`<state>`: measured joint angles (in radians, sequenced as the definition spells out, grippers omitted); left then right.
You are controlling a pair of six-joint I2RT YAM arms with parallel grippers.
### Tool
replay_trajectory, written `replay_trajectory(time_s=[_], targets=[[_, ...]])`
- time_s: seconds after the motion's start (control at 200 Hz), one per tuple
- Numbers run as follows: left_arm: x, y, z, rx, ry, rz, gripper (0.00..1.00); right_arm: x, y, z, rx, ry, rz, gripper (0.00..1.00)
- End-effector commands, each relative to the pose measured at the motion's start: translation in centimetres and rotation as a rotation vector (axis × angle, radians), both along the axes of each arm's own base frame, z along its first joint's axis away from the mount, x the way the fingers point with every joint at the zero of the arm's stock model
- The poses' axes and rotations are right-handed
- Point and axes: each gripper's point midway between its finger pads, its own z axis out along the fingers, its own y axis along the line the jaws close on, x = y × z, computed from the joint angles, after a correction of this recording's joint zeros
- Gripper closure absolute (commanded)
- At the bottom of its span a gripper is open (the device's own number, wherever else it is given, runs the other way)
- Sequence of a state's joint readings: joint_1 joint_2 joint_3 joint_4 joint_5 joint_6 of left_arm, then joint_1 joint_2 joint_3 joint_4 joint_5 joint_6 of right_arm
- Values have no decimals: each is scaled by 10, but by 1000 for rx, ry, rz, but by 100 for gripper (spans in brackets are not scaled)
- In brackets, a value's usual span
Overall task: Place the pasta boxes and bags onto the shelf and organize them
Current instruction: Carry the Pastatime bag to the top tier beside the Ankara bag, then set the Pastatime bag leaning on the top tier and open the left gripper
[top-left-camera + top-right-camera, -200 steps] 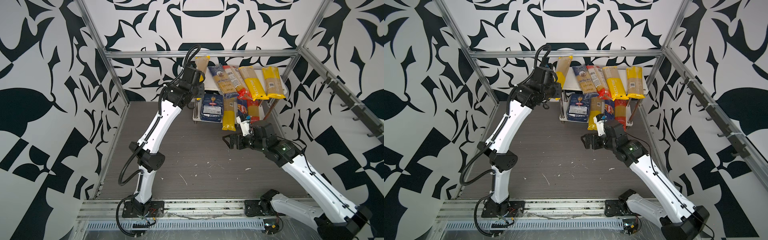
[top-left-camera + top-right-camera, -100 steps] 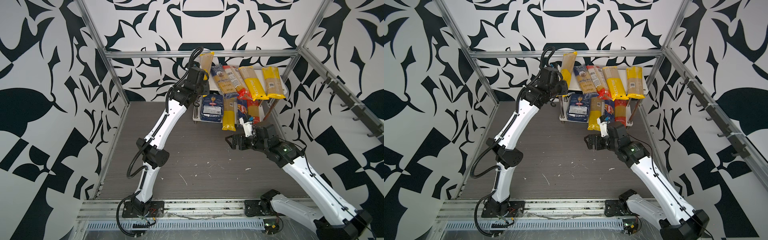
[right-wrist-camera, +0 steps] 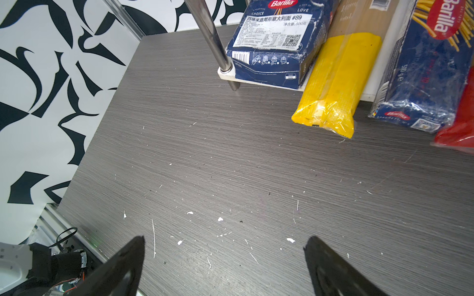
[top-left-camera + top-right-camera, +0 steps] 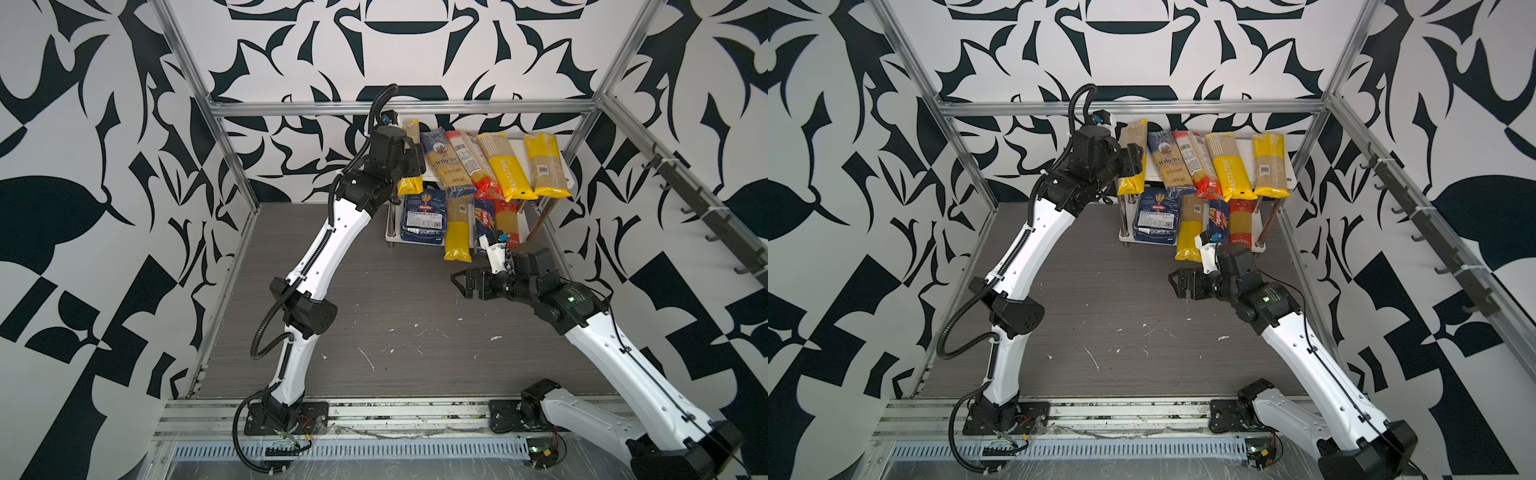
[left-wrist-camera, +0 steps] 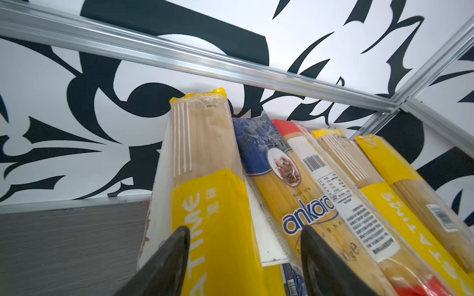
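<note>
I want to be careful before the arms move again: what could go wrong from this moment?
1. The leftmost yellow bag lies along the left edge of the top board, between the open jaws of the left gripper; a finger brushing it on withdrawal could drag it off.
2. The lower yellow bag sticks far out past the lower board, near the open right gripper, which might knock it.

Both your top views look down from high over the front edge of the table (image 4: 374,299); your wrist cameras face the shelf (image 4: 518,145), left closest.
</note>
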<state>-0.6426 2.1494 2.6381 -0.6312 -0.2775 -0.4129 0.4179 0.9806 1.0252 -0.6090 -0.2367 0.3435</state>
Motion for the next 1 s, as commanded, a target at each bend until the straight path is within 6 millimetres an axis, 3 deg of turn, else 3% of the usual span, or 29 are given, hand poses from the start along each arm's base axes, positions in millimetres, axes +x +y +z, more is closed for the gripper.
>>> replay_trajectory(time_s=[0.0,0.205,0.325,0.535,0.665,0.995], targets=[[-15,0,31,-46,-61,-28,29,1,1,6,11,-29,9,0],[-20,2,26,-31,-44,-22,36,2,0,7,13,-27,2,0],[-29,16,21,5,-27,14,46,1,-1,5,14,-25,-3,0],[-51,47,13,43,-30,69,47,-1,-2,7,15,-26,-7,0],[-56,55,6,63,-21,87,49,-3,-3,8,20,-21,-15,0],[-42,38,-32,118,64,56,58,-9,-8,17,37,-26,-38,0]])
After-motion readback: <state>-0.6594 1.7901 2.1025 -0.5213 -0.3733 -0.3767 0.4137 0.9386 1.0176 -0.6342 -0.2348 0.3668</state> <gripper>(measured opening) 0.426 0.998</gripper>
